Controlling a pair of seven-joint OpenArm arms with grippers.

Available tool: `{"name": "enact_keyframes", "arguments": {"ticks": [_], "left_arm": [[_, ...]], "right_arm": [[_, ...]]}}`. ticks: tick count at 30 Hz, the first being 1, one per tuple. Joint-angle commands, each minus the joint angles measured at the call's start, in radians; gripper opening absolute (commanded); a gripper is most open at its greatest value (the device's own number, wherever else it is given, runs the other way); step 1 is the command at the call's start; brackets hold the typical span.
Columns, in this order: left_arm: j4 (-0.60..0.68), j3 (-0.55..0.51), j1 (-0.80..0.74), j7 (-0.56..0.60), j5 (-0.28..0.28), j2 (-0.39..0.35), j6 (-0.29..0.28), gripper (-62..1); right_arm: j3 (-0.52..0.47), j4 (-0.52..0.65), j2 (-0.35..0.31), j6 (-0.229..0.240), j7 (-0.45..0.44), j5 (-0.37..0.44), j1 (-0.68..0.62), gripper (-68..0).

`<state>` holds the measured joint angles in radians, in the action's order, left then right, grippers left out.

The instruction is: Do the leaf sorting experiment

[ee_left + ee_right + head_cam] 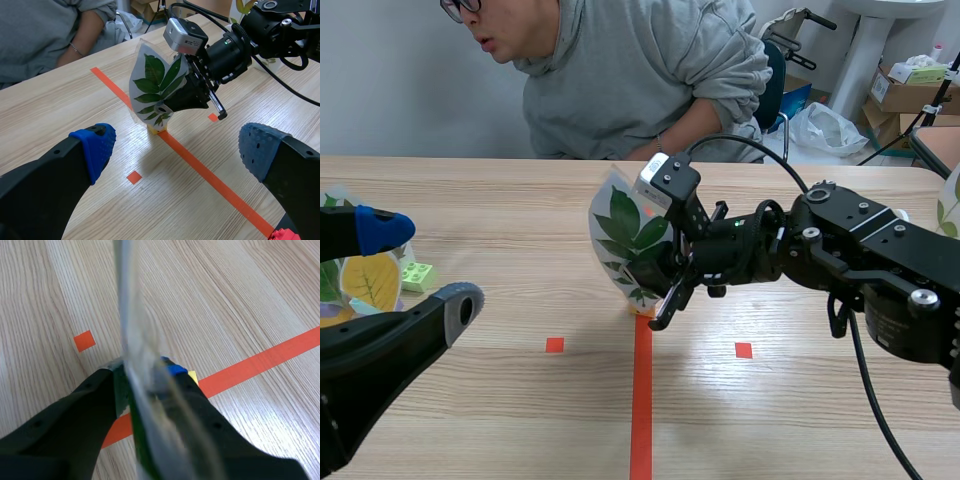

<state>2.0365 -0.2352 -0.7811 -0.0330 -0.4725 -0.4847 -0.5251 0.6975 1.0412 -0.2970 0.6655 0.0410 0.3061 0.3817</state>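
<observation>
- Far left, just past the left arm, a yellow-leaf card point(368, 282) lies on the table point(520, 220).
- A green block point(418, 275) sits just right of that card.
- The left arm comes in low from the near left and hangs above the table. The left gripper point(175, 150) has its jaws wide apart and nothing between them. One blue pad point(382, 228) is on the far side and the other finger is nearer.
- In the middle, the green-leaf card point(625, 240) stands almost upright. Its lower tip is at a yellow block point(157, 131) on the red tape line point(641, 400).
- The right gripper point(658, 285) is closing on the lower half of the green-leaf card, one finger on each face. In the right wrist view the card point(127, 315) shows edge-on between the fingers, with the yellow block point(191, 375) just ahead.
- The right arm point(860, 250) reaches in from the right, stretched nearly level to the middle of the table, its wrist turned sideways.
- Across the table a person point(640, 70) in a grey hoodie leans over the far edge.
</observation>
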Motion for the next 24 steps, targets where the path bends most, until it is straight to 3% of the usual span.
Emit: {"name": "enact_keyframes", "arguments": {"ticks": [1,9,20,24], "left_arm": [[0.012,-0.001,0.003,0.018,-0.006,0.007,-0.002,-8.0],[0.012,-0.001,0.003,0.018,-0.006,0.007,-0.002,-8.0],[0.012,-0.001,0.003,0.018,-0.006,0.007,-0.002,-8.0],[0.012,-0.001,0.003,0.018,-0.006,0.007,-0.002,-8.0]], "right_arm": [[-0.010,0.015,-0.013,-0.004,-0.015,0.014,0.017,-60.2],[-0.010,0.015,-0.013,-0.004,-0.015,0.014,0.017,-66.2],[-0.016,0.018,-0.013,-0.003,-0.015,0.017,0.017,-66.0],[-0.074,0.038,-0.014,-0.003,-0.014,0.023,-0.003,-66.0]]}}
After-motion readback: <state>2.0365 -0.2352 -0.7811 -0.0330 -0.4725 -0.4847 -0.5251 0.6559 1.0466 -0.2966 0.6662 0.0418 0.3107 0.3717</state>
